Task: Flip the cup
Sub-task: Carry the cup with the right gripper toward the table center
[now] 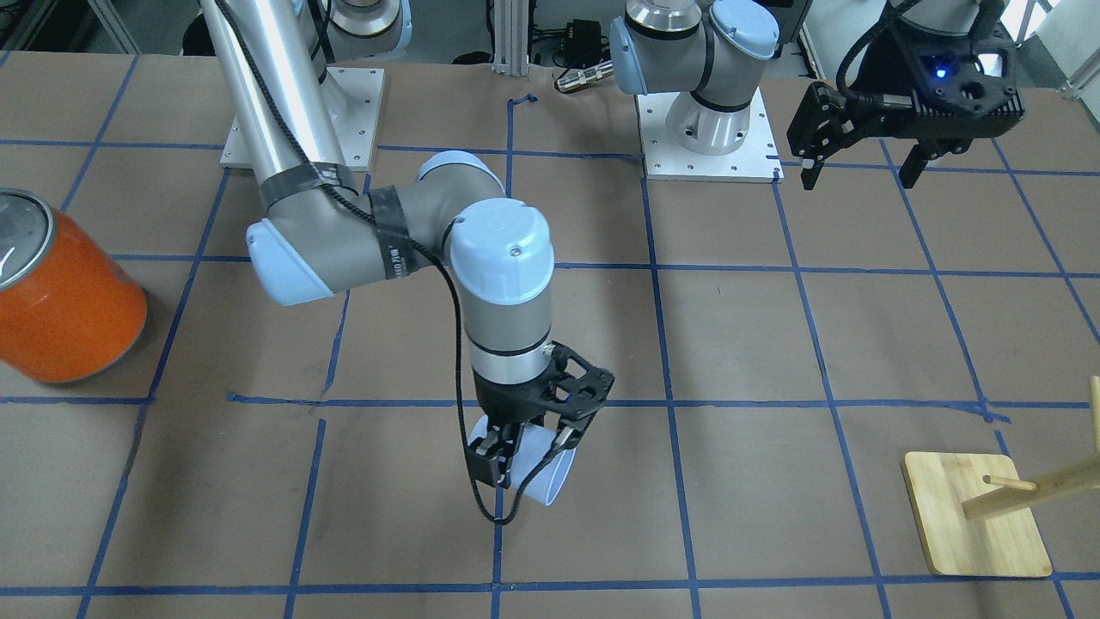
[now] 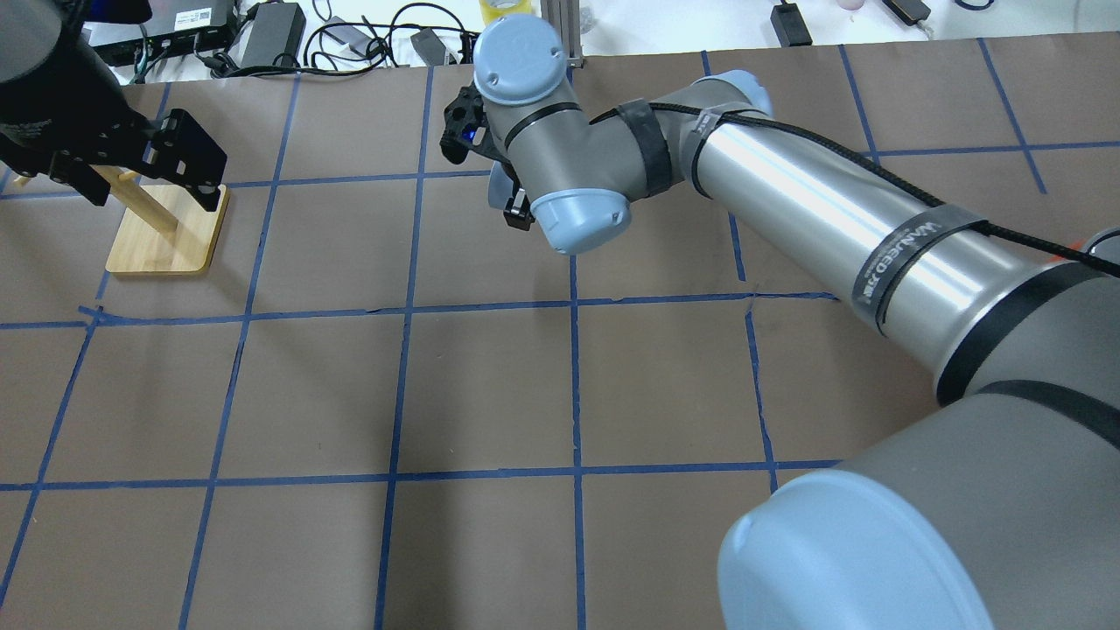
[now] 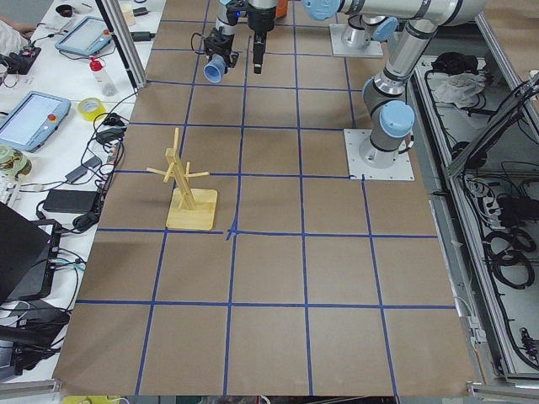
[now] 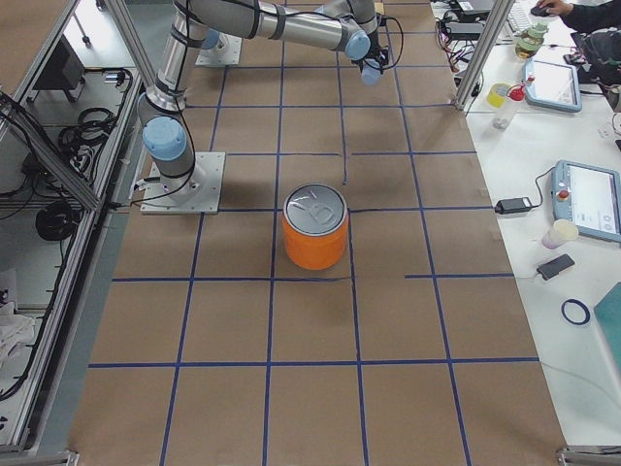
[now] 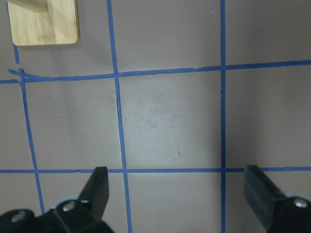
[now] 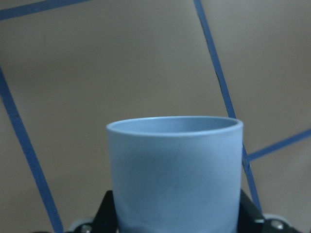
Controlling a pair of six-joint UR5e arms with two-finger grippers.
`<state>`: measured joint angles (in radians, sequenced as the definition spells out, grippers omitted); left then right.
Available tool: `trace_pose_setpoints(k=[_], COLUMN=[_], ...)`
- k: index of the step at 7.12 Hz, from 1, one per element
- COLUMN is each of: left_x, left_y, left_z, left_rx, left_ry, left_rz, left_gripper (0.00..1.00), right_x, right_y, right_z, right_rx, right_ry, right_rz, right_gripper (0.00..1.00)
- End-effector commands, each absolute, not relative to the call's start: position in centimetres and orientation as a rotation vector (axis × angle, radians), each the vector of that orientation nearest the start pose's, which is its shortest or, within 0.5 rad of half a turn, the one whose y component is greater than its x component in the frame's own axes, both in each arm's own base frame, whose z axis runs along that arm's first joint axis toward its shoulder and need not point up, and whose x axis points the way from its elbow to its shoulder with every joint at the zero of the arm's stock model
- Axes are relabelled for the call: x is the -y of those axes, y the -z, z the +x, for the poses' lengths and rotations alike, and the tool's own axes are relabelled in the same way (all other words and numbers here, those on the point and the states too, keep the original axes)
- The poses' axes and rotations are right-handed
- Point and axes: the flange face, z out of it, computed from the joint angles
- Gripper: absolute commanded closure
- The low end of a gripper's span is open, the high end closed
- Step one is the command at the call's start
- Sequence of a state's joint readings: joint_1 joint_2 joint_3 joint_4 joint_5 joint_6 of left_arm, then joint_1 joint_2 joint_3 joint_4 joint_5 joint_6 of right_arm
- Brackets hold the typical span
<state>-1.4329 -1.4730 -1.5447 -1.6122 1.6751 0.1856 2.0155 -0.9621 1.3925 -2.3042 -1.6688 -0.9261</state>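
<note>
The cup (image 1: 554, 471) is small, pale bluish-white and has no handle. My right gripper (image 1: 526, 460) is shut on its sides and holds it tilted well above the brown table, mouth pointing away from the wrist. In the right wrist view the cup (image 6: 175, 174) fills the lower middle, with a finger on each side. In the overhead view only a sliver of the cup (image 2: 497, 184) shows under the right wrist. My left gripper (image 1: 859, 176) is open and empty, raised at the robot's left; its fingers (image 5: 97, 189) stand wide apart.
A big orange can (image 1: 64, 292) with a silver top stands on the robot's right side. A wooden peg stand (image 1: 975, 524) on a square base stands on the robot's left side, below the left gripper in the overhead view (image 2: 166, 232). Blue tape lines grid the table.
</note>
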Motion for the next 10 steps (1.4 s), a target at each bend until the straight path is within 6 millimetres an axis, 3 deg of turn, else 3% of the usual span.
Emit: trace_pose_setpoints(k=[1, 2, 4, 7, 8, 9, 10], left_x=[46.8, 46.8, 46.8, 46.8, 46.8, 46.8, 46.7], left_y=[-54.4, -54.3, -54.3, -54.3, -54.3, -54.3, -54.2], left_z=[-6.0, -6.0, -5.9, -5.9, -5.9, -5.9, -5.9], left_rx=[-3.023, -3.023, -3.023, -3.025, -3.025, -3.025, -3.025], left_ry=[0.098, 0.096, 0.096, 0.096, 0.094, 0.094, 0.091], left_rz=[0.068, 0.068, 0.072, 0.070, 0.068, 0.068, 0.068], left_gripper=[0.00, 0.00, 0.00, 0.00, 0.00, 0.00, 0.00], right_x=[58.9, 58.8, 56.1, 55.3, 54.9, 54.8, 55.0], right_y=[-25.0, -24.0, -21.2, -21.4, -21.0, -21.0, -21.1], right_z=[44.9, 44.4, 42.1, 41.6, 41.2, 41.1, 40.8], right_rx=[-2.314, -2.286, -2.256, -2.236, -2.239, -2.241, -2.255], right_ry=[0.470, 0.449, 0.337, 0.351, 0.329, 0.332, 0.331], right_rz=[-2.344, -2.349, -2.359, -2.321, -2.329, -2.325, -2.323], right_gripper=[0.52, 0.55, 0.55, 0.54, 0.49, 0.08, 0.00])
